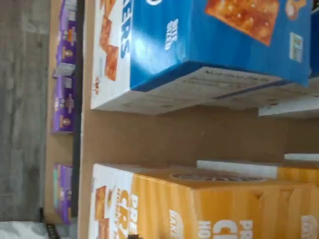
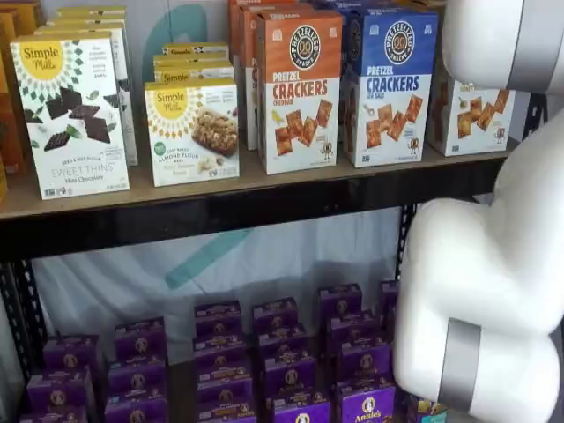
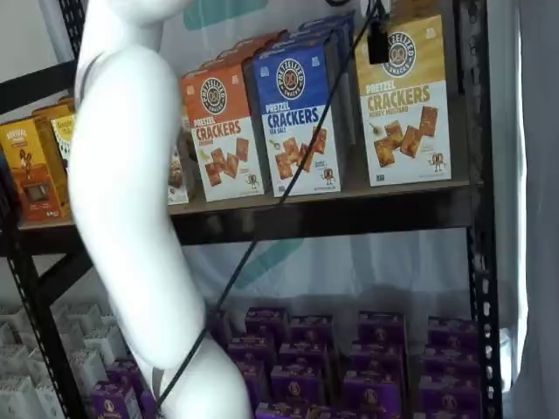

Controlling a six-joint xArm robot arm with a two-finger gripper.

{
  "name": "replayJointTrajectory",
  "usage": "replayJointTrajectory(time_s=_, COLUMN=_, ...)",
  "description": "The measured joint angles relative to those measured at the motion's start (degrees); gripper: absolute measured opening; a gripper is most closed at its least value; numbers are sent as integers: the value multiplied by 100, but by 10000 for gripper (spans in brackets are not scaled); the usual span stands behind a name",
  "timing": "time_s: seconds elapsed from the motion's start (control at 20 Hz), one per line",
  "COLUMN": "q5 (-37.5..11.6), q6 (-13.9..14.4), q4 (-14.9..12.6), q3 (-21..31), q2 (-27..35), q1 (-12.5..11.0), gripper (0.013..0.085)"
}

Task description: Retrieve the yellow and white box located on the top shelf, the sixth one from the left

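Yellow cardboard of the yellow and white box (image 1: 209, 204) fills the wrist view beside a blue sea salt cracker box (image 1: 209, 40), bare shelf board between them. In a shelf view the box (image 3: 404, 100) stands on the top shelf (image 3: 332, 214) with a black finger (image 3: 377, 39) of the end effector (image 3: 377, 37) hanging at its upper corner; whether it is parted or closed cannot be told. In a shelf view the white arm (image 2: 493, 264) covers the upper part of that box (image 2: 476, 115).

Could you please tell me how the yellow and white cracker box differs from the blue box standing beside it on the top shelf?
The yellow and white box has a yellow upper part reading "Honey Mustard"; the blue box has a blue upper part reading "Sea Salt". The yellow and white box stands nearest the rack's end post, apart from the blue box, while the blue box sits close beside an orange box. Both stand upright on the top shelf, look alike in size, and picture square crackers on white.
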Motion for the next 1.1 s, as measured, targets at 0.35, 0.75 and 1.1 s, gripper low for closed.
replayJointTrajectory(time_s=0.35, q5=768, q6=179, q4=-375, q3=-779, q2=504, q1=124, gripper=850)
replayJointTrajectory(time_s=0.75, q5=1196, q6=301, q4=-866, q3=-1177, q2=723, q1=356, gripper=850)
replayJointTrajectory(time_s=1.1, q5=1197, q6=363, q4=-965, q3=-1055, q2=654, q1=451, gripper=850)
